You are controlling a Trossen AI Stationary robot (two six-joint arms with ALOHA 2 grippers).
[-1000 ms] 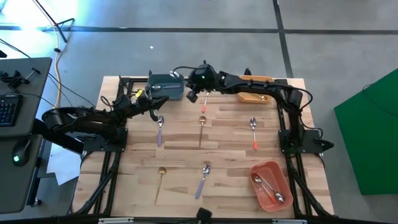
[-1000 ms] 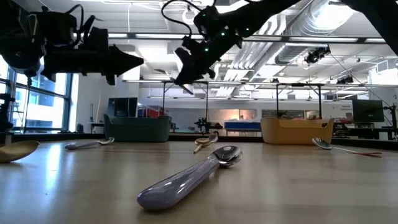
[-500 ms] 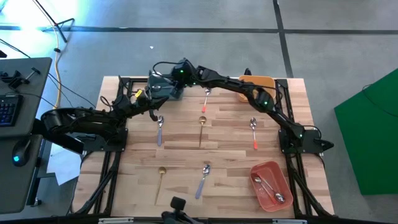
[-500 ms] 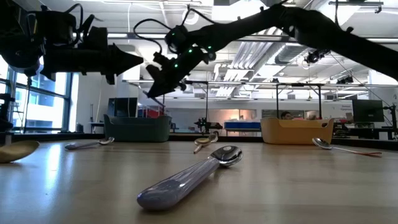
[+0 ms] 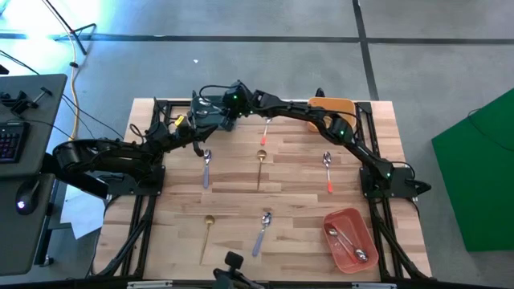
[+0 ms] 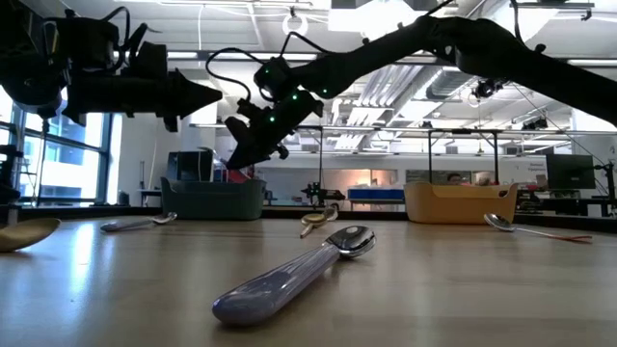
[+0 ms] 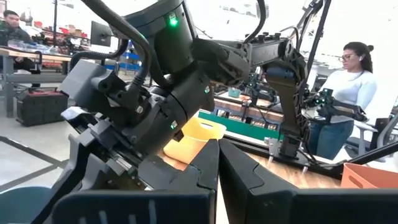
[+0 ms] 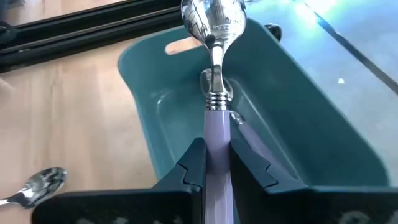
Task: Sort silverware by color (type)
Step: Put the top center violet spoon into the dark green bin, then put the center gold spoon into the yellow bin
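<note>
One lavender-handled spoon point(image 8: 214, 93) clenched in right end effector point(image 8: 216, 163) over teal bin point(image 8: 298, 124); left end effector point(image 7: 217, 163) closed, empty.

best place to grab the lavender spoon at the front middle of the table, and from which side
Grip the lavender spoon partway along its handle, coming straight down from above. It lies flat on the table, apart from the gold spoon beside it, bowl toward the far side. The handle is straight and slim, so set the fingers across it; the rounded bowl would likely slip.

left pincer point(image 5: 197, 146): closed, idle | right pincer point(image 8: 211, 163): clamped, outstretched
</note>
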